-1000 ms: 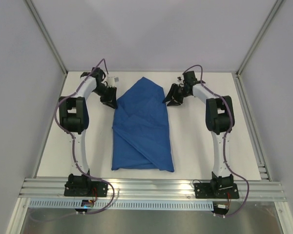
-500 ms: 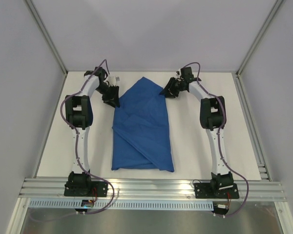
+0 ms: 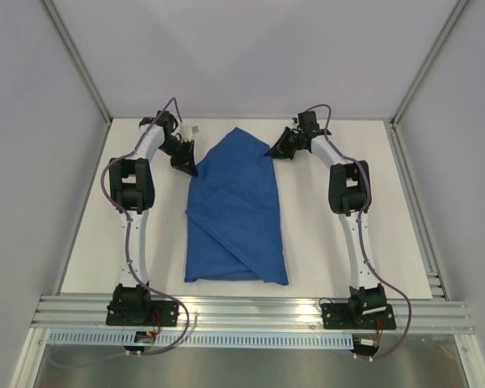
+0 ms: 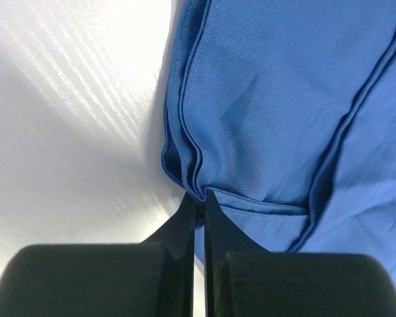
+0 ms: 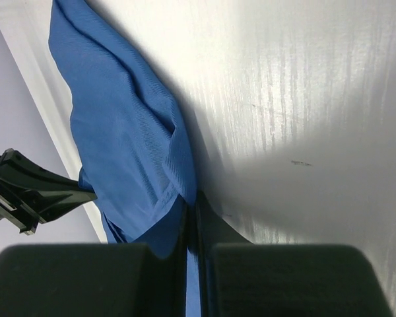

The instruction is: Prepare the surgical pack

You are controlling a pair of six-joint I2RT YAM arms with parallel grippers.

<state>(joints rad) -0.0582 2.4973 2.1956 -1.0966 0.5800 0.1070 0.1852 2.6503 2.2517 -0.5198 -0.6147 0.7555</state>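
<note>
The left arm (image 3: pixel 130 187) and right arm (image 3: pixel 351 191) are being reached forward, wrists turned inward, over the table (image 3: pixel 323 242). The folded blue drape (image 3: pixel 236 212), lying mid-table between them, is being pinched at its far left edge by the left gripper (image 4: pixel 199 198) and at its far right edge by the right gripper (image 5: pixel 193 198), fingers clamped together on cloth.

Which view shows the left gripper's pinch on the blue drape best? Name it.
Left wrist: the left gripper pinches the blue drape at its folded hem, close up. The top view shows only gripper meeting cloth edge; the right wrist view shows it small, across the drape.
</note>
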